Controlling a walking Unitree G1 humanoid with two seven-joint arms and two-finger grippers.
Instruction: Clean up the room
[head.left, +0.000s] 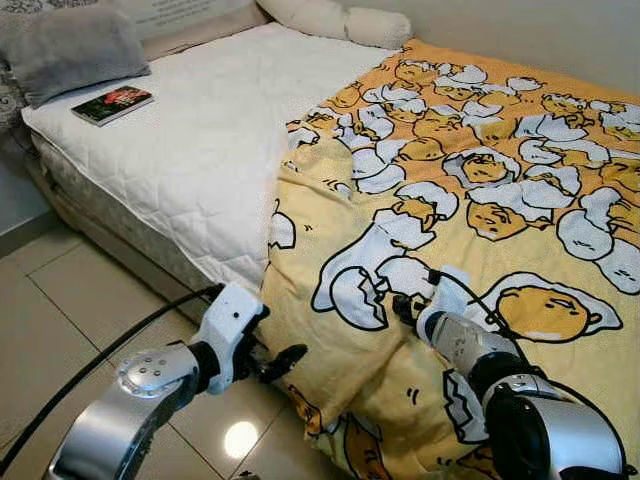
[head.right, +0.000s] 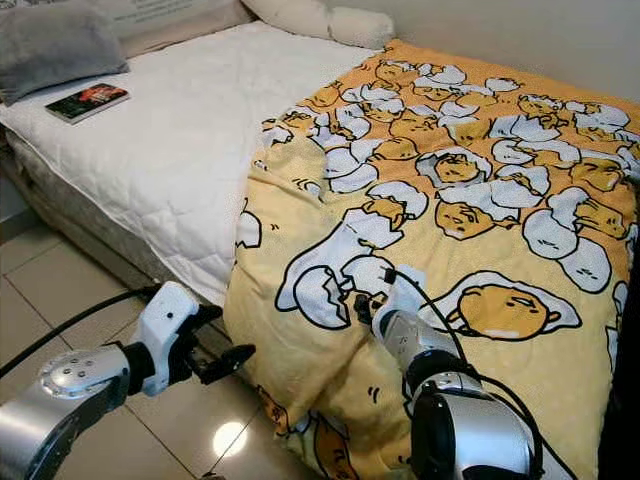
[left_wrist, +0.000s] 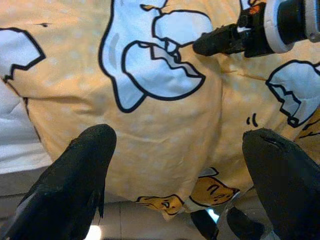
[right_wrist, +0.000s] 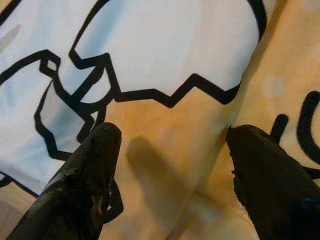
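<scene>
Duvet, yellow egg print: spread over half the bed, its near edge bunched and drooping to the floor. Right gripper, fingers apart, hovers just above it near that edge. Left gripper, fingers spread, hovers just beside the hanging corner. Beyond the left gripper: bare mattress, book, grey pillow. Bed-making looks barely begun; spreading remains.

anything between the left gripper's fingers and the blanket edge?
Nothing: in the left wrist view the open fingers of the left gripper face bare yellow blanket fabric. The eye views show it beside the blanket's hanging edge.
</scene>
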